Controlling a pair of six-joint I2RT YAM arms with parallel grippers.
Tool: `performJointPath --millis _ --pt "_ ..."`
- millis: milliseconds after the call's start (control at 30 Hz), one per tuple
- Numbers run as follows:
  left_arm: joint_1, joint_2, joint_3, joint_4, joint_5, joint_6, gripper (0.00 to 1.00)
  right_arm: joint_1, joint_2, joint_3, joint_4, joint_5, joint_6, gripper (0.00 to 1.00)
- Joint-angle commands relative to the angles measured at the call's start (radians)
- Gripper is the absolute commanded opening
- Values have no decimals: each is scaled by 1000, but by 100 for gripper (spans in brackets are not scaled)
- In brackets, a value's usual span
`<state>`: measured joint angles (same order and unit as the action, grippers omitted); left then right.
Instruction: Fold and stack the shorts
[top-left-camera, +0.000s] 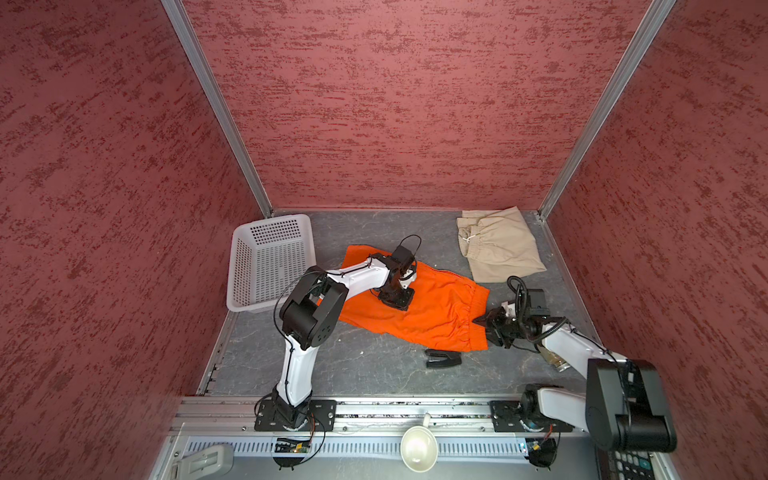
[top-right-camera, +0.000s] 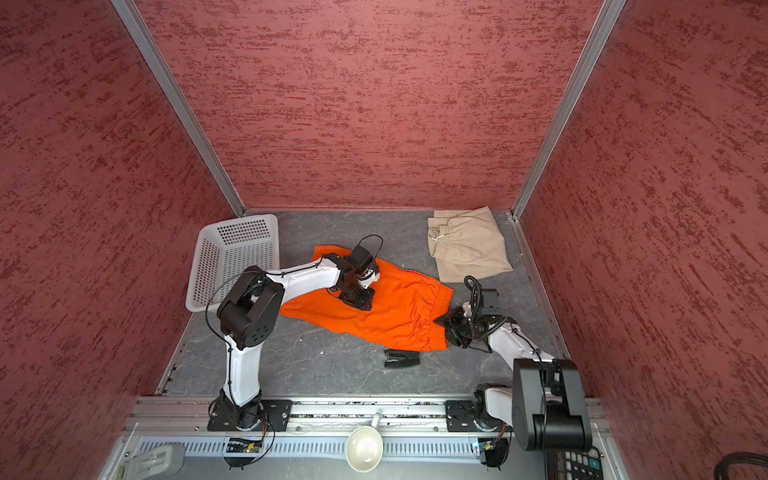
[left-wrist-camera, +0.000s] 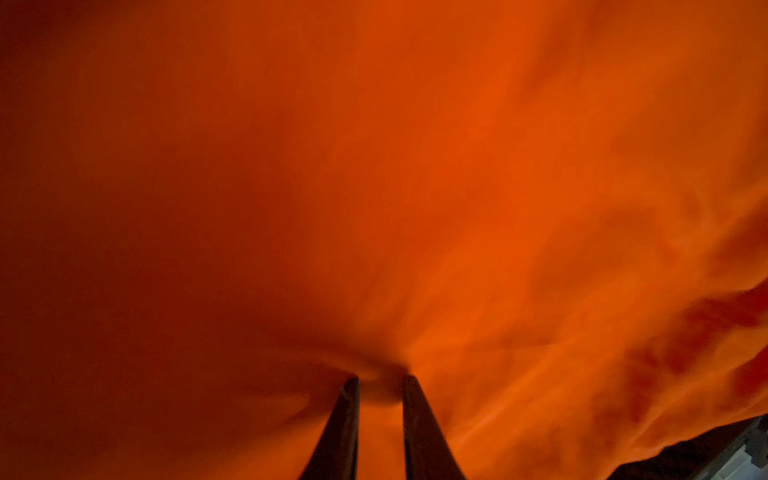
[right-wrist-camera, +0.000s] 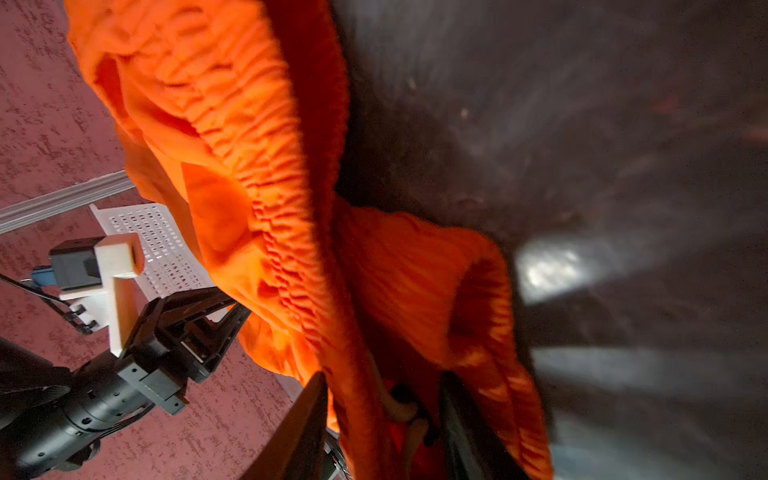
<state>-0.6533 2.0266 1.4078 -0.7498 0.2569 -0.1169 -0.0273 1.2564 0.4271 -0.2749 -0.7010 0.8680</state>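
Note:
The orange shorts (top-left-camera: 432, 307) (top-right-camera: 399, 307) lie spread across the middle of the table, gathered waist toward the right. My left gripper (top-left-camera: 395, 301) (top-right-camera: 359, 301) points down onto their middle. In the left wrist view its narrow fingers (left-wrist-camera: 380, 378) pinch a pucker of orange cloth (left-wrist-camera: 457, 166). My right gripper (top-left-camera: 482, 322) (top-right-camera: 442, 320) is at the waist edge. In the right wrist view it (right-wrist-camera: 384, 376) has the bunched waistband (right-wrist-camera: 257, 187) and a white drawstring between its fingers. The beige shorts (top-left-camera: 498, 245) (top-right-camera: 469, 245) lie folded in the far right corner.
A white perforated basket (top-left-camera: 270, 262) (top-right-camera: 232, 257) stands at the far left by the wall. A small black stapler-like object (top-left-camera: 442, 358) (top-right-camera: 401, 358) lies just in front of the orange shorts. A white bowl (top-left-camera: 417, 449) and a calculator (top-left-camera: 631, 465) sit beyond the front rail.

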Motion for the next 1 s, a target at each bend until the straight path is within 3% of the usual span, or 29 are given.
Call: performJointPath --millis 0,100,167,267,533,800,967 --pt "-10 27 -12 21 -2 -17 22 15 47 -5 209 -57 65 45" --pt "-13 32 -10 32 -3 -35 22 33 112 13 317 -95 93 39" --pt "-10 39 -5 32 -11 -62 21 41 121 47 301 -103 86 19" --pt "1 55 5 23 -27 -105 21 40 51 88 226 -90 70 4" --pt "21 103 23 24 -36 -168 21 43 -172 57 138 -142 66 0" --pt "32 115 28 39 -21 -170 21 46 -279 70 -213 -35 -306 0" --pt "29 25 21 104 52 -117 33 49 -238 62 -79 -65 -277 0"
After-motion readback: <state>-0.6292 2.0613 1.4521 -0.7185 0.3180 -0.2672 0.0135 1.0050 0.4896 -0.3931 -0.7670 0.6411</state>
